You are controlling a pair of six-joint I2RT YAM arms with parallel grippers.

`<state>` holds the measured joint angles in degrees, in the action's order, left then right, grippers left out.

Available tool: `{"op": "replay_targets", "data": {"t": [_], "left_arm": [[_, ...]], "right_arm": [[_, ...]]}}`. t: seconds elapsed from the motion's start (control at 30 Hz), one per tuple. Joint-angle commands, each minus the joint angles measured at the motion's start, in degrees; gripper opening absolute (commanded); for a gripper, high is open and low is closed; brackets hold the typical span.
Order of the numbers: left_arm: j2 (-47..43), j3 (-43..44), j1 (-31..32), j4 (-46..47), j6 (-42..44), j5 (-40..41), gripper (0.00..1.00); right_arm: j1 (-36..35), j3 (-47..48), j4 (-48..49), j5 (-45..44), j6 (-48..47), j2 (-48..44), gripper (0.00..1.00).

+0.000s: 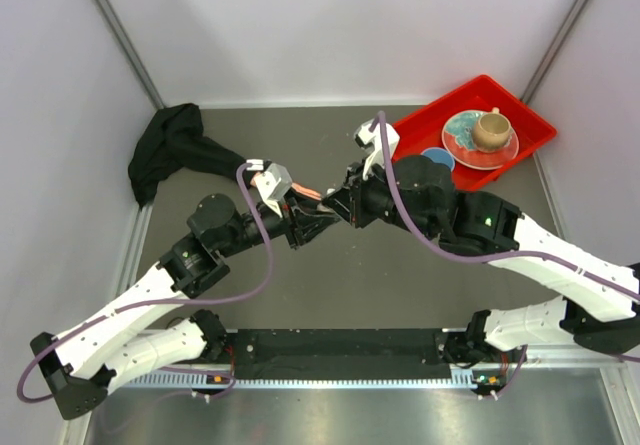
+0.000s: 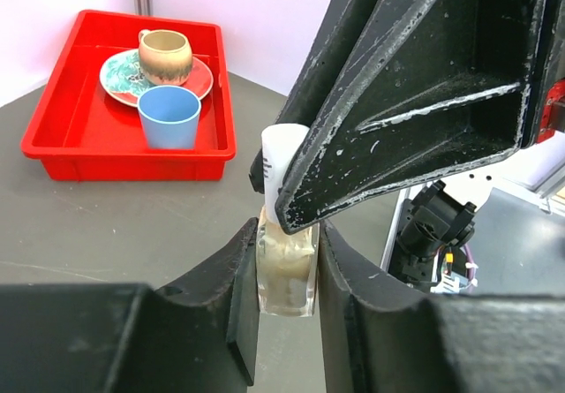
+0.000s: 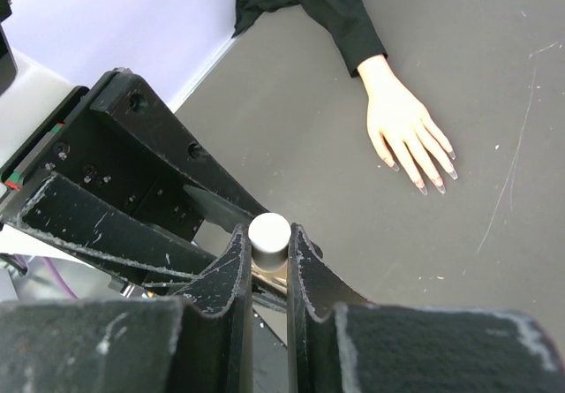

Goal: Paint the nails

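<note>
My left gripper (image 2: 287, 234) is shut on the body of a small tan bottle (image 2: 285, 269) and holds it upright above the table. My right gripper (image 3: 268, 238) is shut on the bottle's white cap (image 3: 268, 230); its black fingers (image 2: 397, 84) fill the left wrist view. The two grippers meet at mid-table (image 1: 320, 215). The pink-beige mannequin hand (image 3: 402, 119) lies flat beyond them, its black sleeve (image 3: 309, 0) running to the far left. Its clear nails (image 3: 437, 183) show at the fingertips. In the top view the hand (image 1: 311, 194) is mostly hidden under my left wrist.
A red tray (image 1: 520, 115) sits at the far right corner with a plate (image 1: 462, 143), a tan mug (image 1: 490, 130) and a blue cup (image 1: 437, 156). The tray also shows in the left wrist view (image 2: 62, 119). White walls enclose the table.
</note>
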<state>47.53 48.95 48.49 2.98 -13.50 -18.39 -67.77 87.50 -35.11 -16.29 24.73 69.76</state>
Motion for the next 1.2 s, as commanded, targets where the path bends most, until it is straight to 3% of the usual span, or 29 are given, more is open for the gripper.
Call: {"op": "replay_targets", "data": {"t": [0.0,0.07,0.1,0.13,0.2,0.23,0.3,0.4,0.63,0.7,0.87,1.07,1.1,1.17], "left_arm": [[-0.24,0.36,0.03,3.25,0.66,0.11,0.19],[-0.33,0.45,0.03,3.34,0.75,-0.06,0.1],[-0.33,0.53,0.03,3.26,1.01,-0.06,0.0],[-0.42,0.62,0.03,3.0,1.28,0.28,0.0],[-0.94,0.18,0.03,2.91,2.15,2.21,0.0],[-1.21,-0.43,0.03,3.08,2.59,2.83,0.0],[-1.82,-0.87,0.03,2.99,4.26,4.85,0.0],[-1.74,-1.13,0.03,2.64,6.99,6.17,0.0],[-1.03,-1.75,0.03,3.52,9.8,7.49,0.0],[-1.21,-1.75,0.03,3.52,9.81,7.49,0.0],[-1.47,-2.01,0.03,3.52,9.98,6.88,0.0],[-1.82,-2.37,0.03,3.26,9.72,5.83,0.0],[-1.82,-2.37,0.03,3.08,8.85,5.3,0.0],[-2.26,-2.45,0.03,3.34,7.7,3.12,0.0]], "right_arm": [[-0.7,3.11,2.07,0.12,0.93,-0.32,0.0],[-0.61,3.11,1.46,0.56,0.85,-0.06,0.0],[-0.61,3.02,1.19,0.82,0.67,0.03,0.0],[-0.61,3.46,0.67,0.91,0.41,0.12,0.04],[-0.61,4.6,-3.02,-0.22,0.14,0.38,0.26],[-0.61,6.87,-5.55,-2.49,0.14,0.82,0.44],[-0.61,10.56,-14.57,-4.96,2.33,2.92,0.54],[-0.61,20.31,-24.87,-7.08,5.93,8.72,0.57],[-0.52,27.01,-26.32,-6.21,7.09,14.61,0.49],[-0.61,27.89,-26.5,-6.03,6.91,15.84,0.43],[-0.52,27.11,-24.13,-4.98,6.74,16.38,0.4],[-0.52,26.58,-23.69,-4.45,6.21,16.38,0.2],[-0.61,25.53,-23.08,-4.19,5.68,15.94,0.09],[-0.61,24.21,-21.94,-3.92,4.1,14.54,0.0]]}}
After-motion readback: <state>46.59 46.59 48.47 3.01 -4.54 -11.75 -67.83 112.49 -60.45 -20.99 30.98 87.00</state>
